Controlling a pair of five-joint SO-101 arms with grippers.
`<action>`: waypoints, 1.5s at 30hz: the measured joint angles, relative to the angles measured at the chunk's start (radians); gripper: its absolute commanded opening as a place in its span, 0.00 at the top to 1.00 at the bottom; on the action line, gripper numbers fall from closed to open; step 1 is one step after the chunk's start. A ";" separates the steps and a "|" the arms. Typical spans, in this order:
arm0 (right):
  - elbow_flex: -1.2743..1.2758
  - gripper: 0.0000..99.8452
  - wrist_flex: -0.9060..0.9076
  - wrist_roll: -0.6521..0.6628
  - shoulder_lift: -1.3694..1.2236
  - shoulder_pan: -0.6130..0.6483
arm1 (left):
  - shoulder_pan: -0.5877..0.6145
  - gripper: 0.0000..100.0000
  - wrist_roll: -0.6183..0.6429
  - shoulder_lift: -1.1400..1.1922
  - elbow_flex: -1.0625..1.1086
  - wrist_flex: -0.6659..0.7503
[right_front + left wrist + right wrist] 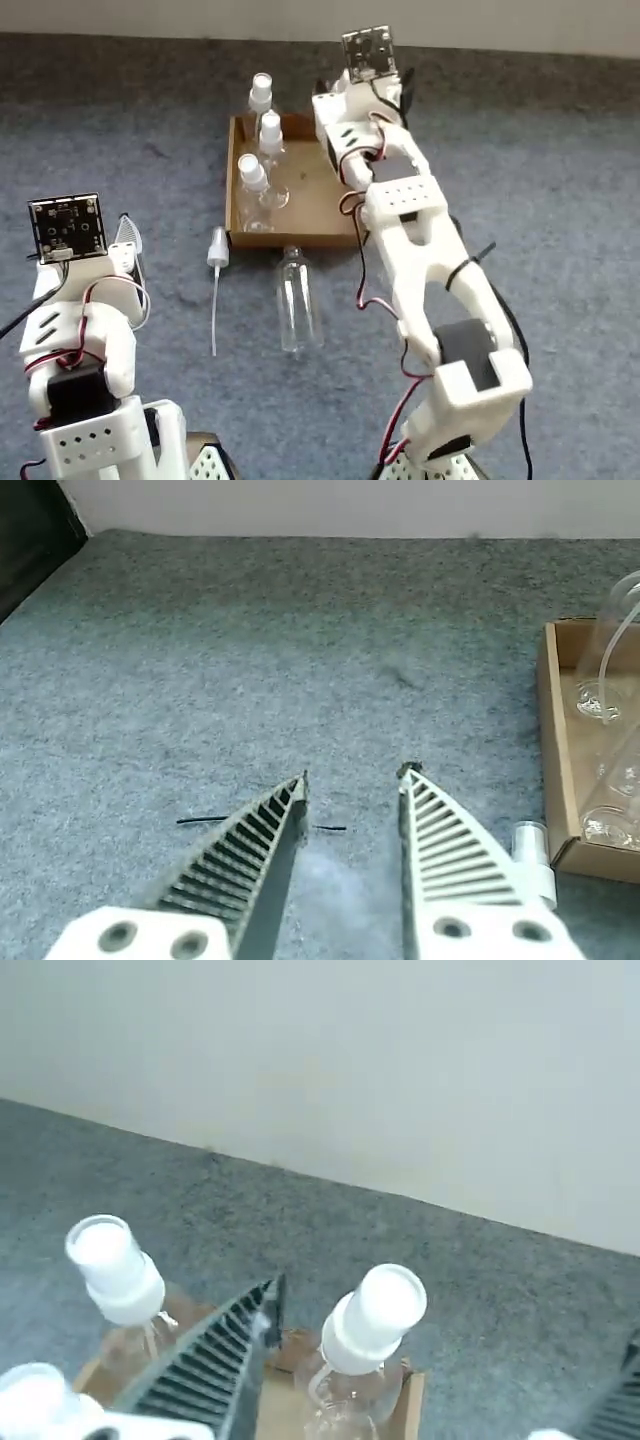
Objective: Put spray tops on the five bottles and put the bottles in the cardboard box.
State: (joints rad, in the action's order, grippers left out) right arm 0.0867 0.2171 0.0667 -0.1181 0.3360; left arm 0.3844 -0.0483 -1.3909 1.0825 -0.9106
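Three clear bottles with white spray tops (262, 95) (270, 135) (252, 175) stand along one side of the cardboard box (310, 200). A bottle without a top (297, 300) lies on the carpet in front of the box. Beside it lies a loose spray top (217, 250) with its long tube. My right gripper (335, 92) hangs over the box's far end, open (450, 1320), and a capped bottle (375, 1315) shows between its fingers. My left gripper (354, 775) is open and holds nothing, well above the carpet at the near left, with the loose spray top (530, 845) beside one finger.
Grey carpet covers the table up to a pale wall at the back. The right arm (420, 250) stretches along the box's right side. The left arm's base (80, 380) sits at the near left corner. Open carpet lies left of the box.
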 measured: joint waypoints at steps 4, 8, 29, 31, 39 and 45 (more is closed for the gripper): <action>0.000 0.63 0.189 0.000 0.155 0.037 | 0.000 0.86 0.000 0.000 0.000 0.000; 0.000 0.73 0.414 0.000 0.301 0.089 | 0.000 0.86 0.000 0.000 0.000 0.000; 0.146 0.67 1.125 -0.302 0.433 0.454 | 0.000 0.86 0.000 0.000 0.000 0.000; 0.226 0.63 1.073 -0.336 0.431 0.453 | 0.000 0.86 0.000 0.000 0.000 0.000; 0.334 0.62 0.872 -0.358 0.244 0.453 | 0.000 0.86 0.000 0.000 0.000 0.000; 0.334 0.64 0.855 -0.358 0.081 0.453 | 0.000 0.86 0.000 0.000 0.000 0.000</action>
State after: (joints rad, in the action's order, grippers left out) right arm 0.4212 1.0717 -0.2908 -0.0368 0.7887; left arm 0.3844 -0.0483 -1.3909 1.0825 -0.9106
